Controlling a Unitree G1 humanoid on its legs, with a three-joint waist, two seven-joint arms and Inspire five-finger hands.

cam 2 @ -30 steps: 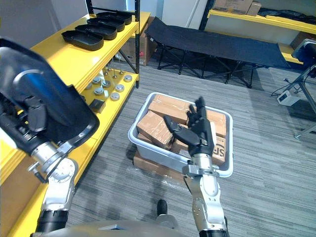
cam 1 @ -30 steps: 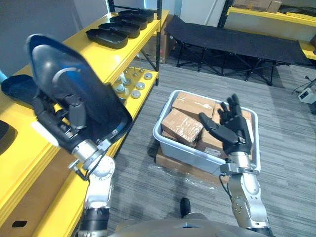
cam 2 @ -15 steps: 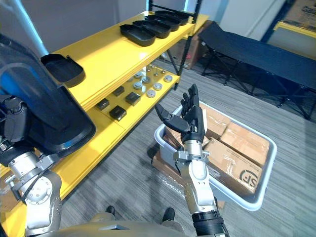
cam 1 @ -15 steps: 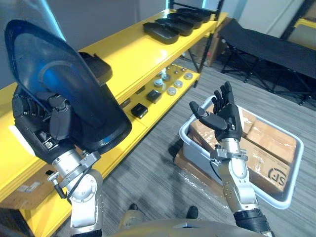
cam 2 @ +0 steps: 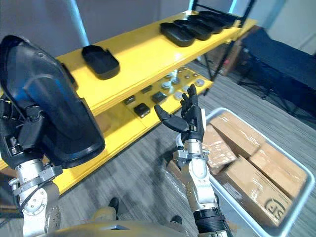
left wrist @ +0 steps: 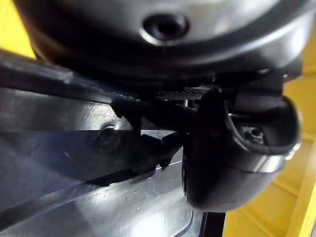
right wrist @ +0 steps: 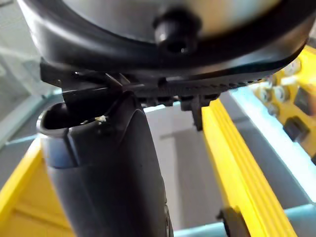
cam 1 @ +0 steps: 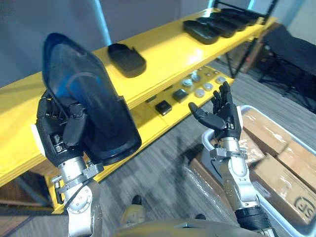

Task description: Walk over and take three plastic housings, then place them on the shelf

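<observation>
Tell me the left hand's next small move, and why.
Probably carry the left hand over the shelf: it grips a black housing upright, and bare yellow board lies beside the two housings already there. The right hand is open.

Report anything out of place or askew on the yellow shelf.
Nothing spilled or damaged. Two black housings lie on the yellow shelf, well apart from the row of housings at its far end.
</observation>
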